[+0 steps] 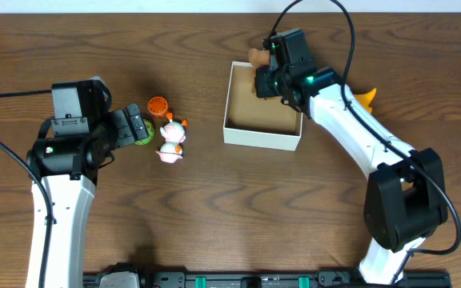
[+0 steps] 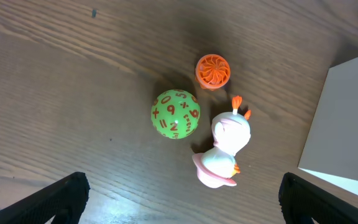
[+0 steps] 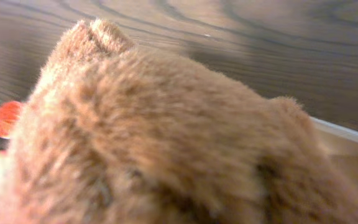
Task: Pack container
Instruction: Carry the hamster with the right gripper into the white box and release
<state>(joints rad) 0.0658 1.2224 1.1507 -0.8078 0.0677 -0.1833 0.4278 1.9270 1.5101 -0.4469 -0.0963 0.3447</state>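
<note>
1. Brown plush toy (image 3: 166, 137) clamped in the right gripper (image 1: 266, 76), held over the far left corner of the container (image 1: 261, 138).
2. White-walled container resting on the wooden table (image 1: 214, 224), right of centre, under that gripper.
3. Left gripper (image 2: 194, 199) with fingers spread wide, holding nothing.
4. Below it, close together: green number ball (image 2: 175, 114), orange disc (image 2: 213, 70), white-and-pink duck (image 2: 224, 151), all left of the container.
5. Yellow toy (image 1: 365, 98) beside the right arm.
</note>
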